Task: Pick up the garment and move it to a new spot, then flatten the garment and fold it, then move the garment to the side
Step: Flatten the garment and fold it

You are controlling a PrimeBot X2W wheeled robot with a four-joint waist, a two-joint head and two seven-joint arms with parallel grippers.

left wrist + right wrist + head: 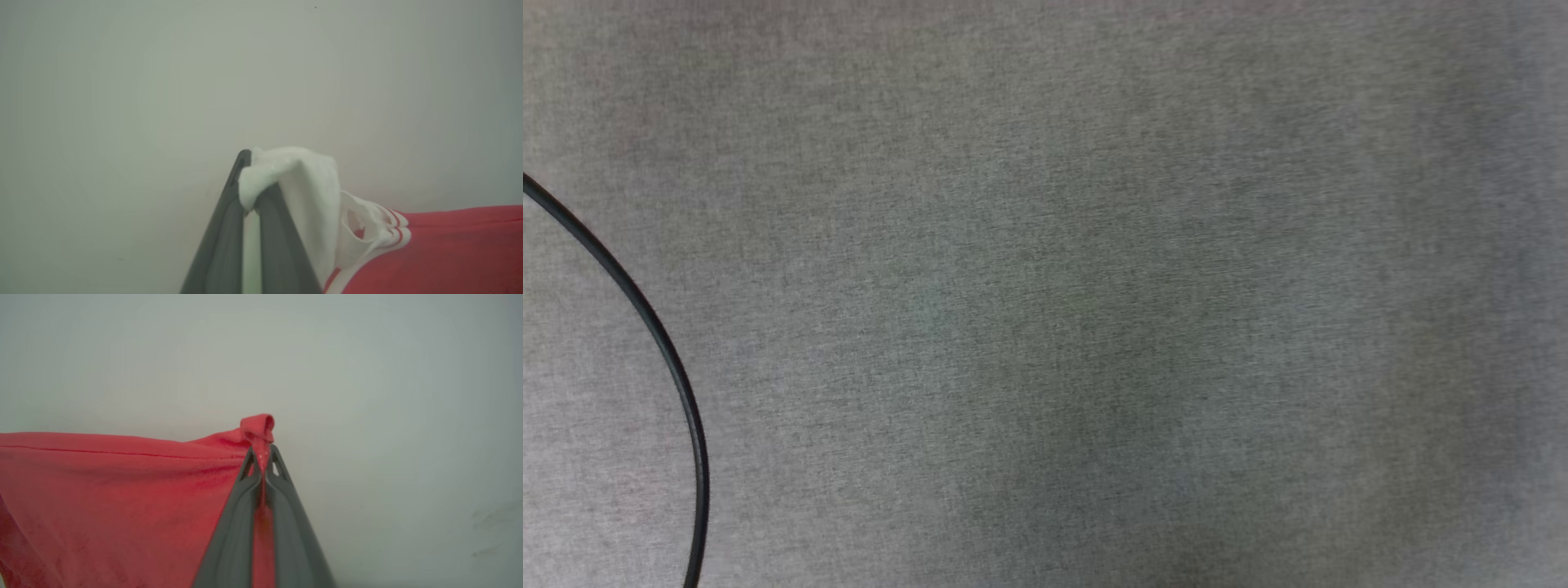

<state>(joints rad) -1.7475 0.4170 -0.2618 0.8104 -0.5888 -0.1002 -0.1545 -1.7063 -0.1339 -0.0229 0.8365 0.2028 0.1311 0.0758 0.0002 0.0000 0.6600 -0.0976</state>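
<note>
You've got a grey woven surface, thin black cable curving at its left. Your left hand clamps the red white-sleeved jersey T-shirt by a sleeve, right hand by its red edge.

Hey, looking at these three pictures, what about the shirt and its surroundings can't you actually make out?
- Shirt front: the left wrist view cuts it off at the right and bottom edges, the right wrist view at the left and bottom edges.
- Left gripper tips: the white sleeve drapes over them.
- Shirt's height above the gray surface: the wrist views' backdrop is a pale blur.
- Cable ends: the head view's left and bottom edges cut them off.
</note>
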